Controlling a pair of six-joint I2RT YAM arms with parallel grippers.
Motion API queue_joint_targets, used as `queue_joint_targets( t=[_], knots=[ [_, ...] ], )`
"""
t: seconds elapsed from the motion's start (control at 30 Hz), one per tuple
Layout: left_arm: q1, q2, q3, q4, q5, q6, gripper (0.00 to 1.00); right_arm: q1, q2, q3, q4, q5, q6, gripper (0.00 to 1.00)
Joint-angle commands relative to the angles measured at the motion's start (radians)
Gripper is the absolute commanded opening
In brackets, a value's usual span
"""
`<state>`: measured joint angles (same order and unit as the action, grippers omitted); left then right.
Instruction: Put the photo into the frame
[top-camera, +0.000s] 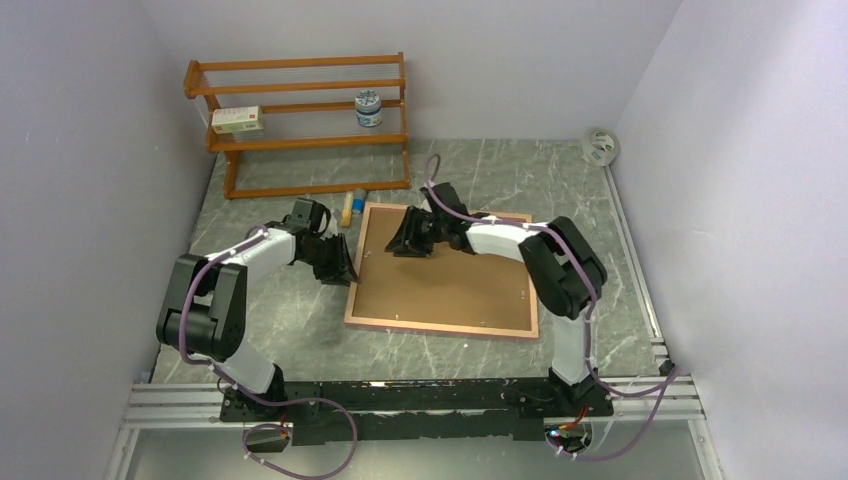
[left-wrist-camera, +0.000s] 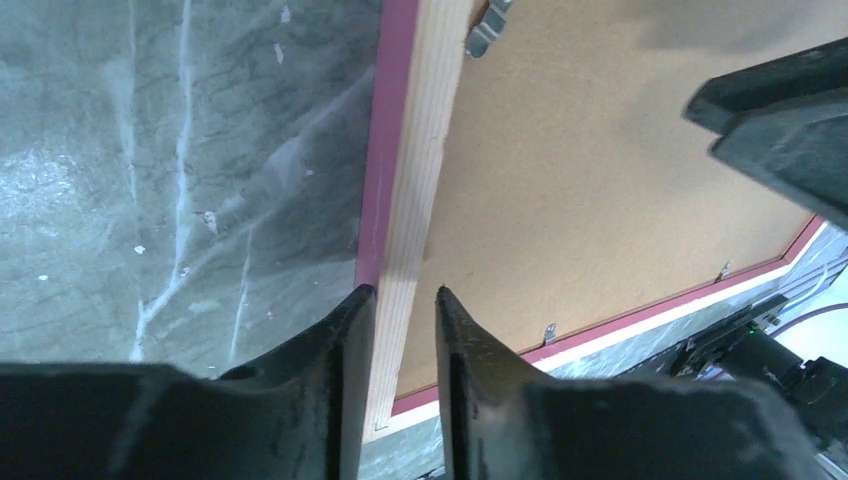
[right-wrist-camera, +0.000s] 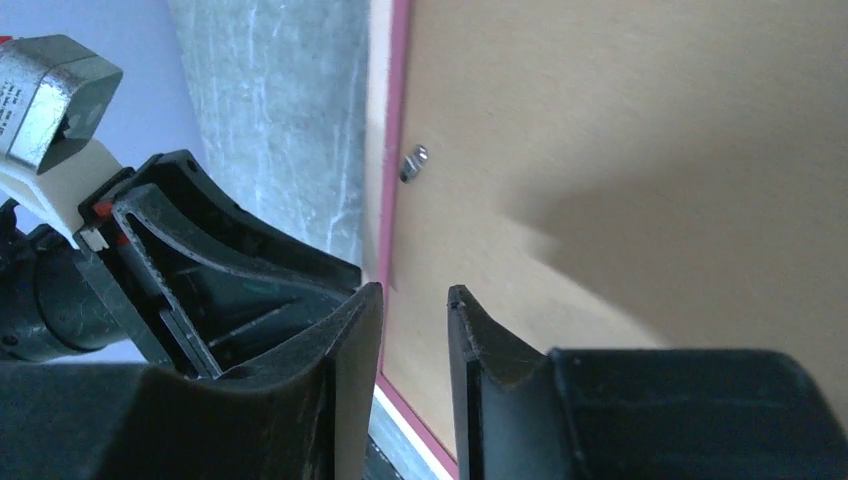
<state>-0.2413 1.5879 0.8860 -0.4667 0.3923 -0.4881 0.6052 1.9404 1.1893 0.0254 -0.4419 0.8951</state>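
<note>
Frame (top-camera: 440, 326) face-down, pink border, brown backing (top-camera: 450, 285)

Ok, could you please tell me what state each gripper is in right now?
Left gripper: astride the edge of the frame; whether it grips cannot be told.
Right gripper: open, holding nothing.

On grey marbled table (top-camera: 280, 330), at back left, an orange wooden shelf rack (top-camera: 300, 140) bearing a small white box (top-camera: 238, 120) and a blue-patterned jar (top-camera: 368, 108), small tubes (top-camera: 350, 207) lying before its foot, a tape roll (top-camera: 601, 146) near the back right corner.
</note>
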Motion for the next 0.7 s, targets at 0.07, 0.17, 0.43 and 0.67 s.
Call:
queue_joint_targets(
  t=[0.07, 0.17, 0.43, 0.67],
  knots=[
    [0.010, 0.050, 0.012, 0.014, 0.035, 0.038, 0.27, 0.059, 0.118, 0.122, 0.174, -0.012, 0.082, 0.31],
    [0.010, 0.067, 0.023, -0.002, 0.038, 0.043, 0.25, 0.074, 0.167, 0.156, 0.184, -0.004, 0.099, 0.27],
    [0.010, 0.084, 0.027, -0.027, 0.031, 0.054, 0.22, 0.089, 0.234, 0.216, 0.139, 0.052, 0.087, 0.19],
    [0.010, 0.091, 0.022, -0.023, 0.041, 0.049, 0.20, 0.093, 0.284, 0.242, 0.130, 0.051, 0.090, 0.15]
  ],
)
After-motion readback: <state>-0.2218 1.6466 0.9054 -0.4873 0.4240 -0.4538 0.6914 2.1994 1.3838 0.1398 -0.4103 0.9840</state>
